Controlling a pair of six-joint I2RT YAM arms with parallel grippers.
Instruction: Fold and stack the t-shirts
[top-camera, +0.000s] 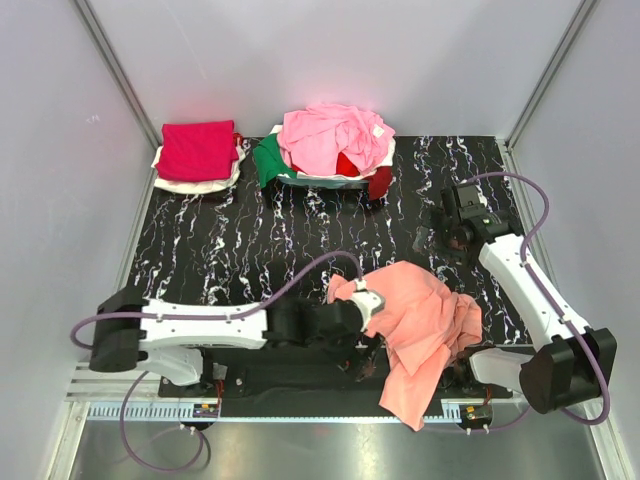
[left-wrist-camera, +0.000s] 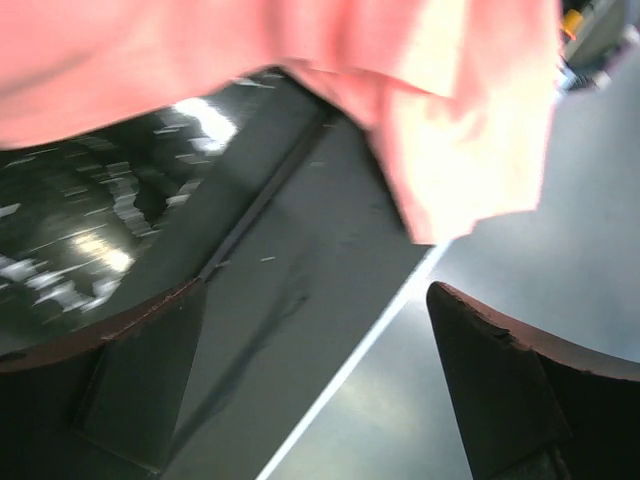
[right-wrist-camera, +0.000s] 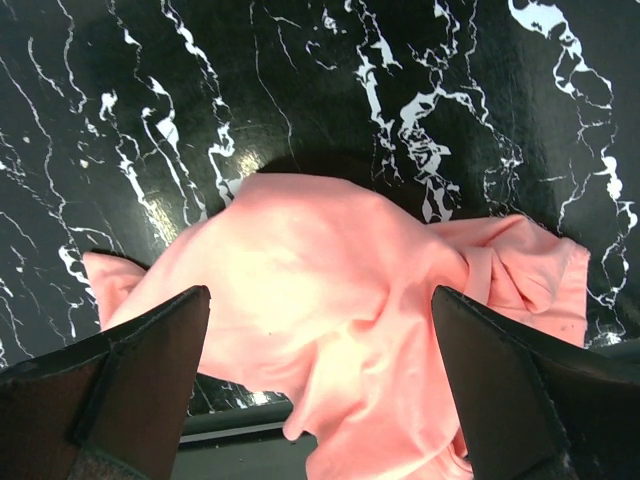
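Salmon-orange t-shirt (top-camera: 425, 320) bunched at the near edge of the black mat (top-camera: 250, 240), partly hanging off, left pincer (left-wrist-camera: 315, 290) and right pincer (right-wrist-camera: 320, 292) both spread wide and empty, likely to slide off if snagged low.

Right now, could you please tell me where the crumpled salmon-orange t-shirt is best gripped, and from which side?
Probably its far edge, where the salmon-orange t-shirt lies on the marble-patterned mat, coming down from above on the far side. The near part hangs over the mat's near edge, so it is less easy to pinch cleanly. The open right claw hovers over that far side.
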